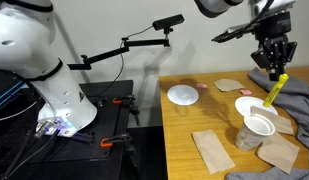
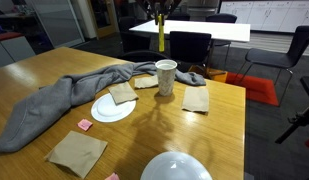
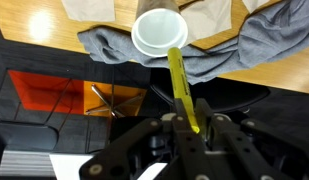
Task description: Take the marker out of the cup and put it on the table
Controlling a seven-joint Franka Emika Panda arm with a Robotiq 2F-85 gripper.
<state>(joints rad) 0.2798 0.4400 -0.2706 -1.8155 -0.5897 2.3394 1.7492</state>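
Item: marker (image 1: 279, 90), yellow, pinched by its upper end in my hand (image 1: 276, 66). It hangs tilted just above the cup (image 1: 260, 127), seemingly clear of the rim.
Handling: carry it sideways to bare desk (image 1: 186, 128), away from the grey cloth (image 2: 49, 108) and napkins (image 1: 212, 150). Lower until the tip rests, lay it flat, then release, so it neither drops nor rolls.

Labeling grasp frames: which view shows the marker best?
Wrist view: the marker runs long and sharp from the gripper toward the cup. Both exterior views show its length too, but smaller, above the cup.
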